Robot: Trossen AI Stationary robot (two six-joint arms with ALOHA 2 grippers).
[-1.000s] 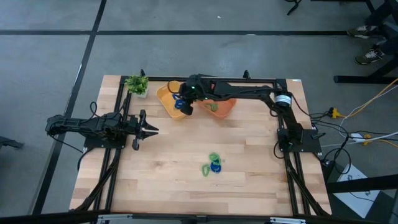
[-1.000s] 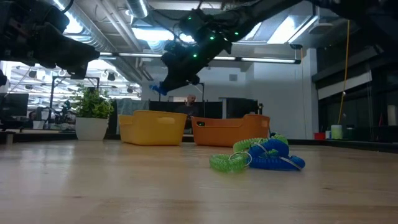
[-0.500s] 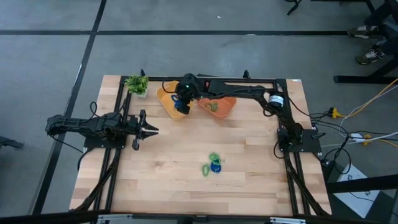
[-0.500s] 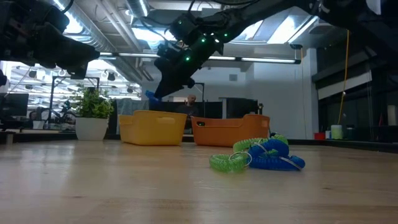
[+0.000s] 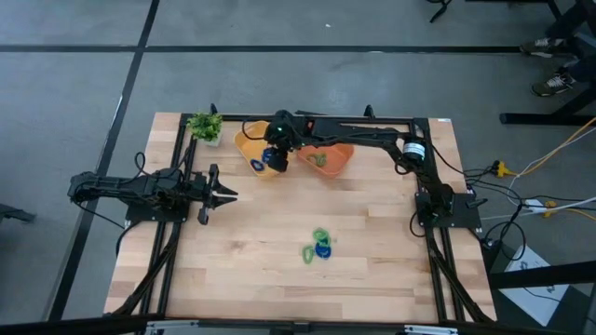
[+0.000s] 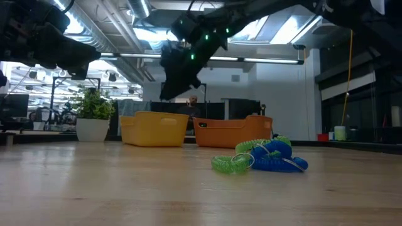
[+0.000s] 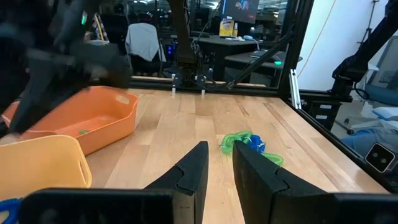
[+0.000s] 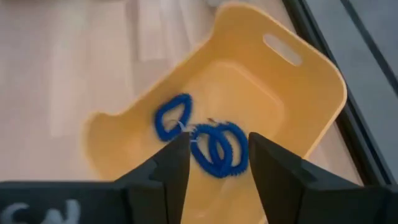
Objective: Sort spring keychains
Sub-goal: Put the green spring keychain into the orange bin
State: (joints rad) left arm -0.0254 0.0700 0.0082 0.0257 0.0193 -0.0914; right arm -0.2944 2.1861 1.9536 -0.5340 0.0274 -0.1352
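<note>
My right gripper [image 8: 216, 144] hovers open over the yellow tray [image 8: 267, 93], at the table's far side, with nothing between its fingers. Blue spring keychains [image 8: 214, 149] lie on that tray's floor below it, also seen in the high view as blue spring keychains [image 5: 259, 165]. The orange tray [image 5: 337, 160] beside it holds a green keychain [image 5: 319, 159]. A pile of green and blue keychains [image 5: 319, 246] lies on the table's middle, toward the near edge. My left gripper [image 5: 226, 194] waits at the table's left, its fingers slightly apart.
A small potted plant [image 5: 205, 126] stands at the far left corner, next to the yellow tray. Bare wood lies between the trays and the pile. Dark frame rails [image 5: 177, 242] run along the table's left and right sides.
My right gripper has turned a little over the yellow tray and has opened. The blue keychain it held has dropped from its fingers into the yellow tray.
</note>
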